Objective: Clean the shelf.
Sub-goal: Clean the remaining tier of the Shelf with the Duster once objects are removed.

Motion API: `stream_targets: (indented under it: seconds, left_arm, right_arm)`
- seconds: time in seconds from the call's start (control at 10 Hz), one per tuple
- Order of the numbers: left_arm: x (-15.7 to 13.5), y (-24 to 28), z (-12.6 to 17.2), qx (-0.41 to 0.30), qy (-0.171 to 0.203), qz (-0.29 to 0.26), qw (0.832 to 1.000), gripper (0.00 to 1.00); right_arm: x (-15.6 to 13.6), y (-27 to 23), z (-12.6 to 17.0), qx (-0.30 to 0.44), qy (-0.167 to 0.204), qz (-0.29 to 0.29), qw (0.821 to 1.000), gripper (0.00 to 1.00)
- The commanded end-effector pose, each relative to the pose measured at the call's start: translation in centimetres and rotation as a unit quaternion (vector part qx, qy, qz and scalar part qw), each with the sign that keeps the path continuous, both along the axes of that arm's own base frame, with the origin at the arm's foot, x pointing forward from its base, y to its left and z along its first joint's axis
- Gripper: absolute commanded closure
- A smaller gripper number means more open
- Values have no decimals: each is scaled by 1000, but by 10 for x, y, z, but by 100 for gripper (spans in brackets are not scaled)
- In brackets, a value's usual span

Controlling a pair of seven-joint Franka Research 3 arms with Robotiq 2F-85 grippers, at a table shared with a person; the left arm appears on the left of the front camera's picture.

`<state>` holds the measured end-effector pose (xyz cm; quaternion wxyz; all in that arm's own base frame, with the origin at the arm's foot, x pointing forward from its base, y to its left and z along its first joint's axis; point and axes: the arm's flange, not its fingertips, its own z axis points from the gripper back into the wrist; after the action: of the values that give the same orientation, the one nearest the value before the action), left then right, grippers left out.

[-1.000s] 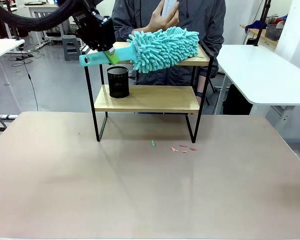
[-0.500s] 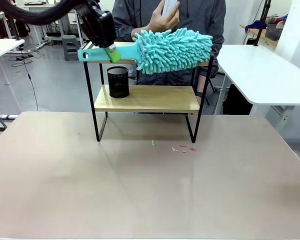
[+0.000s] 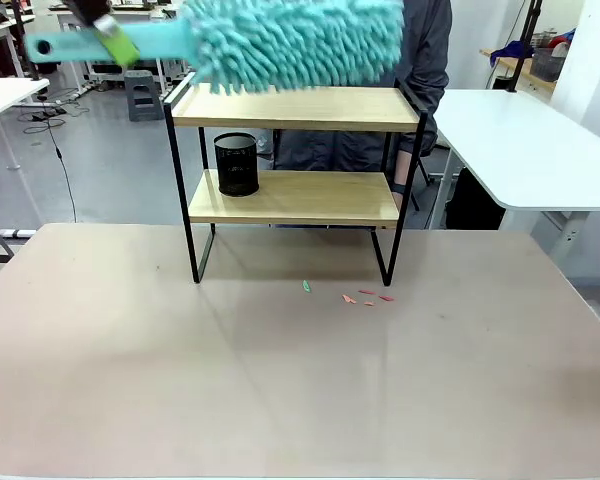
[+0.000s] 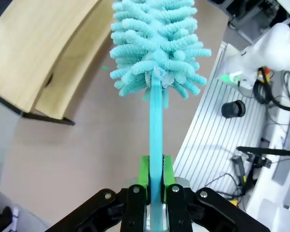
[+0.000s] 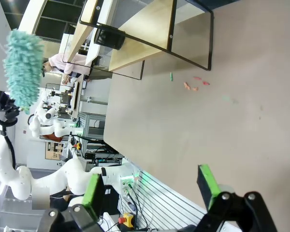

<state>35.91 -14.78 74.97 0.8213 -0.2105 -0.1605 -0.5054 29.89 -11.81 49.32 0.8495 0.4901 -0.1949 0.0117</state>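
Left gripper (image 4: 156, 186): clamped tight on the duster's flat handle. In your left wrist view both green pads (image 4: 144, 171) press the handle's two sides. In the front view you find it blurred at the top left corner.
Duster (image 3: 295, 40): fluffy teal head on a teal handle, held roughly level across the top of the front view, with the head toward the robot's right. It is smeared by motion blur, so don't trust its outline.
Duster against shelf: the head hangs above the top board. Your right wrist view shows a clear gap between the two.
Shelf (image 3: 310, 197): stands upright at the far middle of the table, with both wooden boards level in the thin black frame.
Cup (image 3: 236, 164): black mesh, upright on the lower board, toward its left end.
Scraps (image 3: 365, 297): a few small red bits and one green bit lie on the table, just in front of the shelf's right legs.
Right gripper (image 5: 150, 193): jaws spread wide, with nothing between the green pads. It looks across the table toward the shelf and is well apart from it.
Table (image 3: 280, 400): brownish top, carrying the shelf and the scraps.
Person (image 3: 428, 50): stands right behind the shelf in a dark top, with the torso partly covered by the duster head in your front view.
White table (image 3: 520, 140): off to the robot's right, beyond the shelf.
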Motion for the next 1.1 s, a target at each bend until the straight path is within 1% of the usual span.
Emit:
stream_targets:
  seconds: [0.0, 0.1, 0.2, 0.3, 0.4, 0.5, 0.6, 0.7, 0.8, 0.9, 1.0]
  left_arm:
    - [-13, 11, -10, -35, -13, 1, 999, 88]
    - [-15, 13, -10, -42, -12, 1, 999, 88]
    - [-15, 18, -10, -47, -13, 16, 999, 88]
    - [-14, 37, -7, -56, -10, 45, 997, 88]
    - [-12, 73, -2, -62, -15, 109, 992, 88]
    - [-16, 117, 1, -77, -13, 176, 981, 88]
    - [-28, 165, -3, -81, -30, 279, 956, 88]
    - [-36, 195, -15, -102, -20, 335, 937, 88]
    - [-36, 221, -36, -100, -12, 391, 915, 88]
    - [-32, 236, -62, -112, 0, 401, 909, 88]
    - [-25, 243, -87, -115, -2, 389, 914, 88]
  right_arm:
    - [2, 1, -1, 8, -16, 3, 1000, 0]
    - [2, 1, -1, 8, -16, 3, 1000, 0]
    - [2, 1, -1, 8, -16, 3, 1000, 0]
    - [2, 1, -1, 8, -16, 3, 1000, 0]
    - [2, 1, -1, 8, -16, 3, 1000, 0]
    - [2, 1, -1, 8, -16, 3, 1000, 0]
    - [2, 1, -1, 8, -16, 3, 1000, 0]
    - [2, 1, -1, 8, -16, 3, 1000, 0]
    - [2, 1, -1, 8, -16, 3, 1000, 0]
    - [2, 1, -1, 8, -16, 3, 1000, 0]
    - [2, 1, -1, 8, -16, 3, 1000, 0]
